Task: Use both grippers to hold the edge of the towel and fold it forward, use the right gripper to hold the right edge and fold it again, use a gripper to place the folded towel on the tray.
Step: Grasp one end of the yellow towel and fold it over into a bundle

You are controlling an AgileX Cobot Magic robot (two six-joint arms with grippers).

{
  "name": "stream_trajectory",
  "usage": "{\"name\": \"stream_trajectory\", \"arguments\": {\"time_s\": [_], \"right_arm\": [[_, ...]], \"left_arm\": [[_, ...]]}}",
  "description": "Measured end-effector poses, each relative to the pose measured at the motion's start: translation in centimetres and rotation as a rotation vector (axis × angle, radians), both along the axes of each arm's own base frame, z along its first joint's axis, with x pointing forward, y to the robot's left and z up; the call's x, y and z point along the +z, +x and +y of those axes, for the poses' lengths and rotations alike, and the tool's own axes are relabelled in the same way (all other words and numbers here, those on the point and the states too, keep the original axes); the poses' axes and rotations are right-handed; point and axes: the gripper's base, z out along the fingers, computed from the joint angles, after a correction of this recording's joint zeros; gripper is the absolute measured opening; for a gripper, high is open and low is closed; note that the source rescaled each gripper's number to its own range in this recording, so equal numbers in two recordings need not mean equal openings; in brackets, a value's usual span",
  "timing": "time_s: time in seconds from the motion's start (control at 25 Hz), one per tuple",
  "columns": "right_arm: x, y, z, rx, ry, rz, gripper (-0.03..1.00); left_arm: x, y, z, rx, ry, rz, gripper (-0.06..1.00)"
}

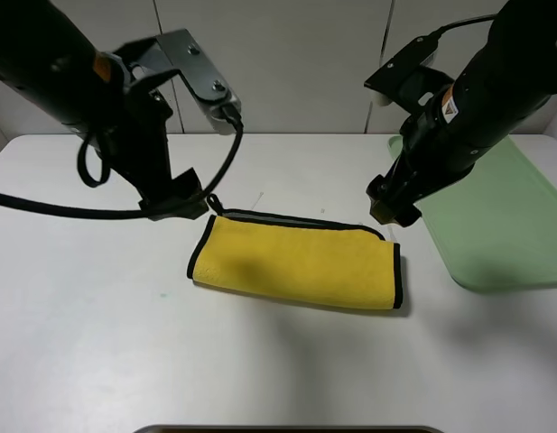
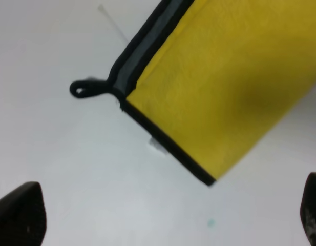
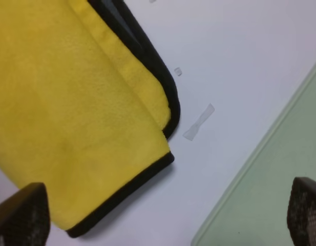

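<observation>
The yellow towel [image 1: 296, 262] lies folded in half on the table [image 1: 97, 343], just left of the green tray [image 1: 504, 225], not touching it. The left fingers [image 2: 19, 215] stand wide apart and empty by the black loop [image 2: 86, 89] at its far corner; the right fingers [image 3: 22, 215], likewise apart, hang over its far right corner

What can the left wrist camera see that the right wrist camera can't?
Only the left wrist view shows the black loop at a corner of the cloth. Only the right wrist view shows the green tray and a scrap of clear tape. Both show the folded yellow towel lying on the white table.
</observation>
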Motion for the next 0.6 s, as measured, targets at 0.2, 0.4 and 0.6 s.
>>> {"name": "stream_trajectory", "arguments": {"time_s": [0.2, 0.4, 0.6], "right_arm": [[1.0, -0.7, -0.4, -0.014, 0.020, -0.003, 1.00], [1.0, -1.0, -0.6, -0.027, 0.003, 0.028, 1.00], [0.9, -1.2, -0.7, -0.035, -0.006, 0.050, 1.00]], "left_arm": [[3.5, -2.4, 2.0, 0.073, -0.064, -0.027, 1.00], [7.2, -5.3, 4.3, 0.150, -0.182, -0.095, 1.00], [10.0, -8.4, 6.7, 0.211, -0.298, -0.157, 1.00]]}}
